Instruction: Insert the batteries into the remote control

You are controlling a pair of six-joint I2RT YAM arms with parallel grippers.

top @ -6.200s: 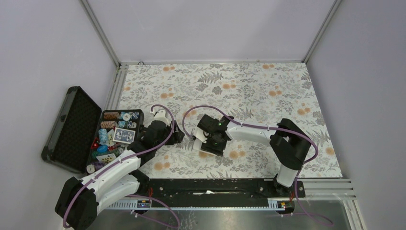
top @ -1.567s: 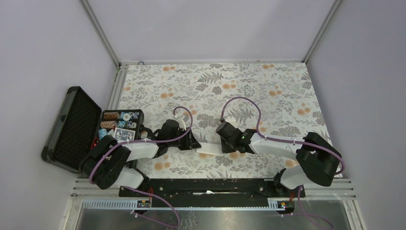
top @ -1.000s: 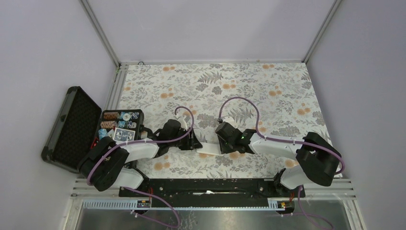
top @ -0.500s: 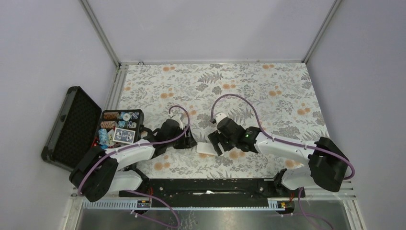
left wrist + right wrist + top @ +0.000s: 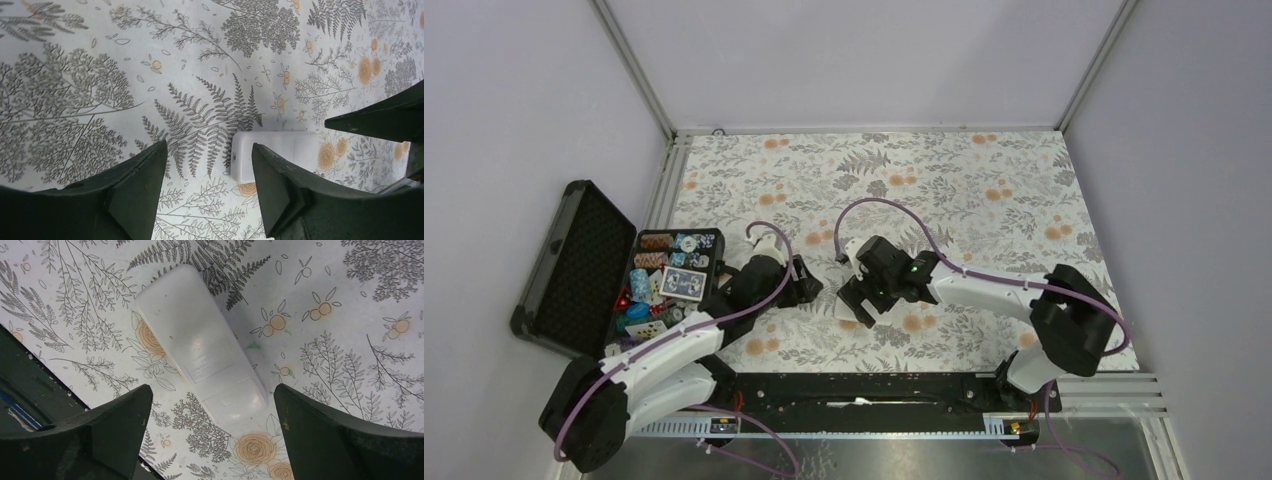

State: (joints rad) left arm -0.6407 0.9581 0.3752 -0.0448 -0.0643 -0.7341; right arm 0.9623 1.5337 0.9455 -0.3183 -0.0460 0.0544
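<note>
The right claw (image 5: 210,405) hung spread wide over the remote control (image 5: 200,357), which lay back-up on the tabletop (image 5: 350,305); the left claw (image 5: 207,155) gaped too. Closing askew on that smooth shell could skid it away.

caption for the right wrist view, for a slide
Open right gripper above the white remote, back up on the floral tablecloth
</note>
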